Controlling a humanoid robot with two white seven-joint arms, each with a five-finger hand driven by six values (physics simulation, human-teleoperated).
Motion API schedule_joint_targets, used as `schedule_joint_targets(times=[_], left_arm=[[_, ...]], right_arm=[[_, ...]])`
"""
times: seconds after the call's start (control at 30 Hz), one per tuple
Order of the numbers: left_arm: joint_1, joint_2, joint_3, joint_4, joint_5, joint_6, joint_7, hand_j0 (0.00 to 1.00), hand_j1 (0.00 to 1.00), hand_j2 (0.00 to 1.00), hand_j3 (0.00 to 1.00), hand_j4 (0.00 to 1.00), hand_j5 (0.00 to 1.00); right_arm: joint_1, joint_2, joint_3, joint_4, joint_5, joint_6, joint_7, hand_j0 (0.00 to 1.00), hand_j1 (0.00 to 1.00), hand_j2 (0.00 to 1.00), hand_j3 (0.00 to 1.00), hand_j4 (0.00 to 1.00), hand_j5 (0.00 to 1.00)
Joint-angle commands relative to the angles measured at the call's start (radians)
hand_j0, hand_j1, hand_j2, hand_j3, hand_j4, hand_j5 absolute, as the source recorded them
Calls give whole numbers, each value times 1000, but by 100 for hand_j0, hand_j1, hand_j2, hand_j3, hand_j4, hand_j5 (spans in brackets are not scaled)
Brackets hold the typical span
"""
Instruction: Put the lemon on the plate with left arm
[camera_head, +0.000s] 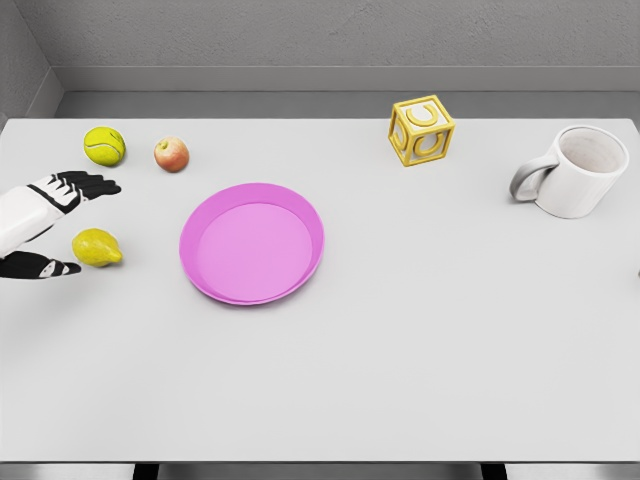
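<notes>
Left hand spread wide | flanking lemon | holding nothing

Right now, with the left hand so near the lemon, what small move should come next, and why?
Probably move the open hand further over the lemon, toward the front of the table, before closing. The left hand is open, its fingers and thumb spread on either side of the fruit, which lies on the table left of the pink plate.

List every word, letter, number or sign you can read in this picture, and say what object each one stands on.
"C" on the front face of the yellow block.
"C" again, tilted, on the block's top face.
No readable text on the mug, the pink plate, the lemon, the apple or the tennis ball.
</notes>
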Motion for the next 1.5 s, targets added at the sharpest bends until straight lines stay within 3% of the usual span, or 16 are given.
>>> schedule_joint_targets(times=[0.0, 0.23, 0.43, 0.7, 0.8, 0.87, 1.07, 1.23, 1.27, 1.47], left_arm=[[0, 1, 0, -1, 7, 1, -11, 100, 100, 100, 100, 100, 100], [0, 3, 7, 5, -10, 1, -69, 100, 100, 100, 100, 100, 100], [-8, 7, 15, 66, -16, 1, -193, 100, 100, 100, 100, 100, 100], [-14, 41, 6, 119, -68, 1, -198, 100, 100, 100, 100, 100, 100], [-69, 35, 3, 112, -67, 1, -198, 100, 100, 100, 100, 100, 100], [-71, 27, -16, 102, -83, 1, -199, 100, 100, 100, 100, 100, 100], [-117, -33, -19, 100, -221, 1, -228, 100, 100, 100, 100, 100, 100], [-156, -50, -68, 100, -235, 1, -267, 100, 100, 100, 100, 100, 100], [-169, -51, -69, 100, -235, 1, -310, 100, 100, 100, 100, 100, 100], [-169, -50, -69, 73, -223, 1, -313, 100, 100, 100, 100, 100, 100]], right_arm=[[0, 0, -6, -3, 0, -3, -1, 100, 100, 100, 100, 100, 100], [2, 0, 3, 1, 0, 0, -1, 100, 100, 100, 100, 100, 100], [2, 0, 3, 1, 0, 1, -1, 100, 100, 100, 100, 100, 100], [2, 0, 3, 1, 0, 1, -1, 100, 100, 100, 100, 100, 100], [2, 0, 3, 1, 0, 1, -1, 100, 100, 100, 100, 100, 100], [2, 0, 3, 1, 0, 1, -1, 100, 100, 100, 100, 100, 100], [2, 0, 3, 1, 0, 1, -1, 100, 100, 100, 100, 100, 100], [2, 0, 3, 1, 0, 1, -1, 100, 100, 100, 100, 100, 100], [2, 0, 3, 1, 0, 1, -1, 100, 100, 100, 100, 100, 100], [2, 0, 3, 1, 0, 0, -1, 100, 100, 100, 100, 100, 100]])
